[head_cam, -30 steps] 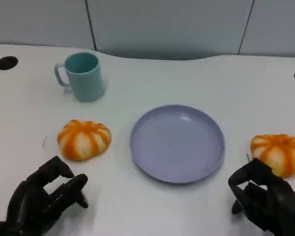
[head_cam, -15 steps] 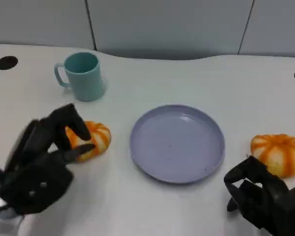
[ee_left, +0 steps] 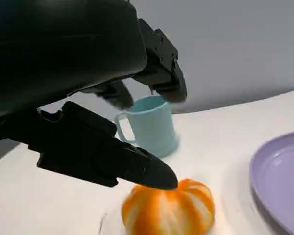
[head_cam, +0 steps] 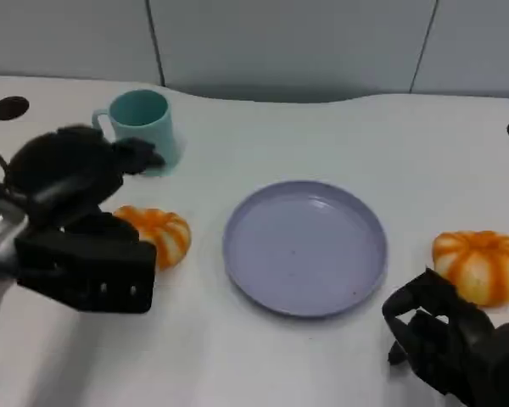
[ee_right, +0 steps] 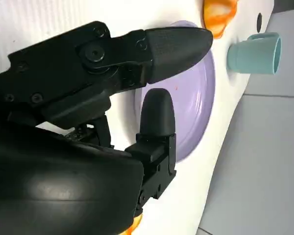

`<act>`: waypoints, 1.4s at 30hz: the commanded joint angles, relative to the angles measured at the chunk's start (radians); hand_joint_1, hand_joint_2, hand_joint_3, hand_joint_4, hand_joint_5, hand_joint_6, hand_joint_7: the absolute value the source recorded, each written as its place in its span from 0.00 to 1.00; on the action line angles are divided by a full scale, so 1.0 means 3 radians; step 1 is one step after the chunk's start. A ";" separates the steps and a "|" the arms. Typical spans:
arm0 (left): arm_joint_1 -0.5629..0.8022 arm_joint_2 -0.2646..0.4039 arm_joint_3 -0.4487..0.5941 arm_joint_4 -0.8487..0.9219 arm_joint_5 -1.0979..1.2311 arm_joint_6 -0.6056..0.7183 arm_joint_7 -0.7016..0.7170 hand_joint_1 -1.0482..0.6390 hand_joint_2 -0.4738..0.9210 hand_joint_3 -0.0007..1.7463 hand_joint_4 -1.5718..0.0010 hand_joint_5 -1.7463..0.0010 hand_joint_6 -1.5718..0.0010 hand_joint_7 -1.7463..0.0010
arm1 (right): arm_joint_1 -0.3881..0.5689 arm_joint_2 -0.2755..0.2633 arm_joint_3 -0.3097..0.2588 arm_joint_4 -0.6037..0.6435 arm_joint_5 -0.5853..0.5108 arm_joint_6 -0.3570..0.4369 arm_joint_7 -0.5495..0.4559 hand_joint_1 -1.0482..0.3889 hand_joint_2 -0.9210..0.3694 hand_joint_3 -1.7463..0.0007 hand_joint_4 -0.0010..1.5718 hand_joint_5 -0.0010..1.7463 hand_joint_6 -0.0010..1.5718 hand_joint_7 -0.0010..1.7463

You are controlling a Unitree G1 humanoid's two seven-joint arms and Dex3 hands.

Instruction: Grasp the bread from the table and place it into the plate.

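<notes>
Left hand is hovering over the left bread, fingers spread apart and gripping nothing; in the left wrist view one fingertip is hanging just above the loaf's crown, with no clear contact. Right hand is resting low at the near right of the table, fingers loosely curled and holding nothing. A second bread is lying just beyond it.

The left bread is sitting on the table, just beside the left rim of the plate and apart from it. A mug is standing upright behind the loaf, partly hidden by the left hand's fingers.

Risks, as judged: the rear fingers are reaching close to the mug, so a wide closing sweep could be knocking it over. The loaf is domed and probably soft, so a shallow pinch near the crown could be slipping off, and a hard squeeze could be denting it.

Materials: both loaves are round, pumpkin-shaped, ribbed in orange and pale stripes, with a matte crust. The plate is a shallow lilac disc with a low raised rim, smooth and faintly glossy. The mug is a teal cylinder with a loop handle.
</notes>
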 commanded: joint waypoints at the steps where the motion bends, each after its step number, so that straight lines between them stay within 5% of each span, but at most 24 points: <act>1: -0.0361 -0.0095 -0.0298 0.0600 -0.0021 0.0155 -0.0441 0.08 1.00 0.05 1.00 0.99 0.93 1.00 | -0.0015 -0.0059 -0.0029 0.0039 0.0009 -0.0085 0.0006 0.54 0.00 0.80 0.38 1.00 0.24 1.00; 5: -0.0705 -0.0342 -0.0525 0.1280 -0.0022 0.0302 -0.0572 0.09 1.00 0.04 1.00 1.00 0.96 1.00 | -0.0001 -0.0060 -0.0040 0.0038 0.0024 -0.0088 0.0015 0.54 0.00 0.81 0.38 1.00 0.24 1.00; 14: -0.1158 -0.0856 -0.0880 0.2684 0.0014 0.0302 -0.0068 0.08 0.99 0.01 0.99 1.00 0.93 0.99 | 0.0084 -0.0071 -0.0017 -0.0075 -0.0023 -0.0047 0.0000 0.54 0.00 0.80 0.37 1.00 0.24 1.00; 23: -0.1114 -0.1048 -0.0966 0.3224 -0.0071 0.0405 0.0462 0.14 0.92 0.00 0.91 0.97 0.87 0.98 | 0.0105 -0.0066 -0.0012 -0.0155 -0.0016 0.0033 0.0001 0.54 0.00 0.79 0.35 1.00 0.22 1.00; 26: -0.1060 -0.1048 -0.1016 0.3272 -0.0065 0.0406 0.0665 0.21 0.90 0.00 0.82 0.93 0.77 0.96 | 0.0104 -0.0066 -0.0013 -0.0161 -0.0012 0.0046 0.0004 0.54 0.00 0.79 0.35 1.00 0.22 1.00; 28: -0.1021 -0.1028 -0.1043 0.3275 -0.0063 0.0357 0.0840 0.36 0.92 0.00 0.75 0.73 0.62 0.89 | 0.0107 -0.0065 -0.0014 -0.0173 -0.0008 0.0058 0.0005 0.54 0.00 0.79 0.35 1.00 0.22 1.00; 31: -0.0970 -0.0991 -0.1043 0.3260 -0.0093 0.0253 0.1129 0.45 0.99 0.04 0.76 0.31 0.70 0.43 | 0.0107 -0.0064 -0.0024 -0.0159 0.0005 0.0041 0.0006 0.54 0.00 0.80 0.35 1.00 0.22 1.00; 33: -0.0927 -0.0973 -0.1012 0.3251 -0.0139 0.0151 0.1349 0.49 0.99 0.02 0.76 0.09 0.73 0.21 | 0.0110 -0.0071 -0.0025 -0.0175 -0.0004 0.0071 0.0003 0.53 0.00 0.80 0.35 1.00 0.22 1.00; 37: -0.0812 -0.0922 -0.1001 0.3250 -0.0155 -0.0106 0.1920 0.52 0.99 0.02 0.54 0.00 0.64 0.08 | 0.0114 -0.0084 -0.0034 -0.0185 0.0008 0.0060 0.0016 0.55 0.00 0.80 0.36 1.00 0.22 1.00; 42: -0.0718 -0.0936 -0.0854 0.3286 -0.0312 -0.0214 0.2069 0.51 1.00 0.07 0.52 0.00 0.65 0.01 | 0.0111 -0.0090 -0.0043 -0.0184 0.0021 0.0068 0.0025 0.55 0.00 0.80 0.36 1.00 0.22 1.00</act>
